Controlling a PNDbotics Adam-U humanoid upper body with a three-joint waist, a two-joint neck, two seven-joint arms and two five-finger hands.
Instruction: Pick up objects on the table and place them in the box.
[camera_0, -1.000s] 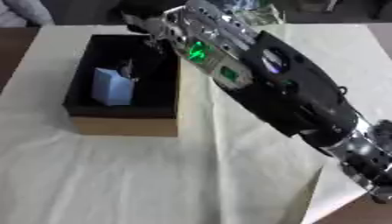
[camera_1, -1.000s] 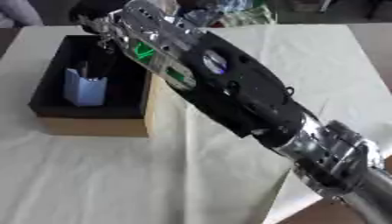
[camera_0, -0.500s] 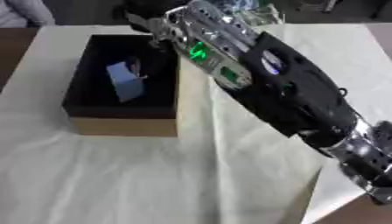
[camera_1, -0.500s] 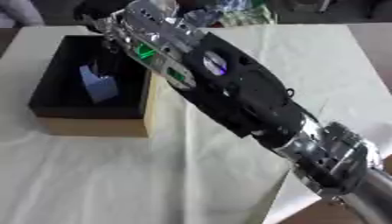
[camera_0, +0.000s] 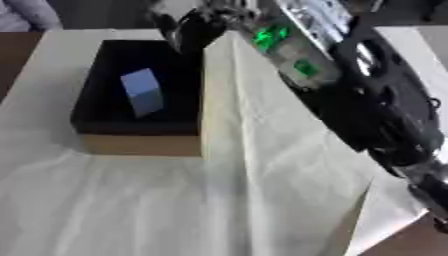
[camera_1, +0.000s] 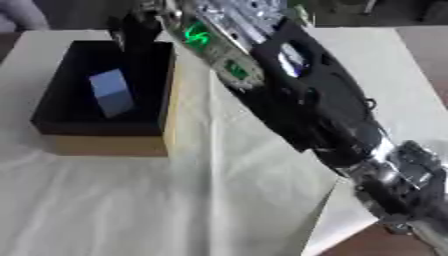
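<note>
A light blue block (camera_0: 142, 92) lies tilted inside the box (camera_0: 140, 145), which is black inside with tan outer walls. My right arm (camera_0: 350, 85) reaches in from the lower right across the cream cloth. Its hand (camera_0: 194, 27) hangs above the box's far right corner, apart from the block, fingers relaxed and pointing sideways with nothing in them. My left hand shows in neither view.
The cream cloth (camera_0: 131, 210) covers the table and rises in a fold (camera_0: 219, 100) along the box's right wall. The cloth's corner and the brown table edge (camera_0: 420, 240) lie at the lower right. Open cloth stretches in front of the box.
The blue block has left my right hand and settled inside the box. The hand has drawn back up toward the box's far right corner.
</note>
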